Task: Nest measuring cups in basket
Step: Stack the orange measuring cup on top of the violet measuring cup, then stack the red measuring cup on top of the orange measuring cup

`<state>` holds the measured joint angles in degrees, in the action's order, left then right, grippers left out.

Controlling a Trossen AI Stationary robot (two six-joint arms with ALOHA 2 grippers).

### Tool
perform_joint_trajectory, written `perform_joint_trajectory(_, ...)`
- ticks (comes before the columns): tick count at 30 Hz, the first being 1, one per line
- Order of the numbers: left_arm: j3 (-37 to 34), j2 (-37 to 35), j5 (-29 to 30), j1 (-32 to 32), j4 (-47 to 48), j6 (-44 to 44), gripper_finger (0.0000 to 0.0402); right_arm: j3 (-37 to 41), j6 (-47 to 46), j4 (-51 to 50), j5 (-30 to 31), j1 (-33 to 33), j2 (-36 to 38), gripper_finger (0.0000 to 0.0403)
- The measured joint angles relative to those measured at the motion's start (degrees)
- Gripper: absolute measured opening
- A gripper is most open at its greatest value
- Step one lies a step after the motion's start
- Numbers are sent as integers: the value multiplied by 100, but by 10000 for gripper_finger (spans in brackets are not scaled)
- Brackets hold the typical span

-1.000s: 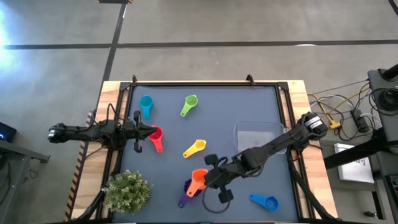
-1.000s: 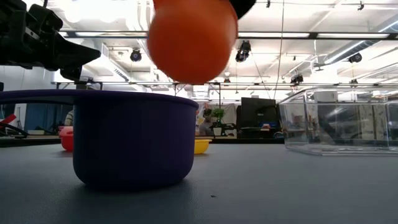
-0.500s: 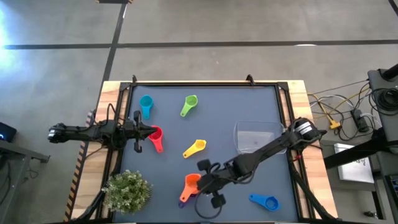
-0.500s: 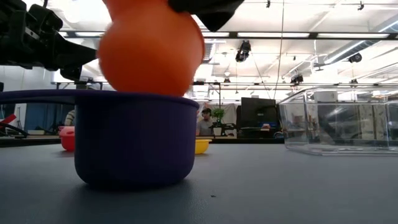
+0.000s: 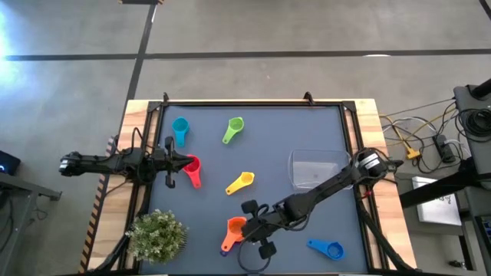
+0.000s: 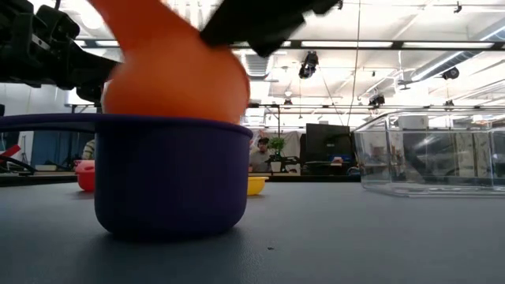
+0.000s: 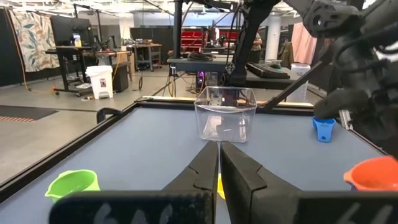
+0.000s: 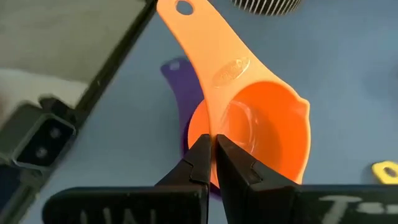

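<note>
**One cup going into another, basket unfilled**

One nesting is under way: the right gripper (image 8: 211, 146), fingers pinched on the rim of the orange plastic measuring cup (image 5: 235, 227), holds its bowl partly down inside the purple plastic measuring cup (image 6: 170, 175) at the table's near edge. The clear plastic rectangular basket (image 5: 313, 169) holds nothing. Teal (image 5: 180, 129), green (image 5: 233, 129), red (image 5: 192, 169), yellow (image 5: 241, 182) and blue (image 5: 328, 248) cups lie scattered, so I judge most of the task is left. The left gripper (image 5: 182, 162) waits closed beside the red cup.

From overhead, purple is nearly hidden under orange; the low view shows the orange bowl sunk only partway.
</note>
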<state>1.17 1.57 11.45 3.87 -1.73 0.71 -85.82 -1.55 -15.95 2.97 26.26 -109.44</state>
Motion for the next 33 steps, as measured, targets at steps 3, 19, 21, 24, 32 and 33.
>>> perform_joint_trajectory(3, 0, 2, -1, 1, 6, 0, 0, 0, 5, 5, 6, -2, -95, 16)
perform_joint_trajectory(19, 0, -1, -1, -2, 3, 0, 0, 11, 158, -26, 448, -38, 363, 184)
perform_joint_trajectory(21, 0, 2, -1, -2, 3, -2, 0, 81, 158, 7, 505, -71, 617, 190)
perform_joint_trajectory(24, 0, -1, -1, 0, 2, 0, 0, 337, 168, 223, 515, -75, 1039, 191)
perform_joint_trajectory(32, 0, -1, 0, -2, -1, 0, 0, 2184, 246, 1121, 453, 36, 2688, 187)
perform_joint_trajectory(33, 0, -1, 1, -2, 2, -1, 0, 2481, 260, 1268, 447, 48, 2959, 186)
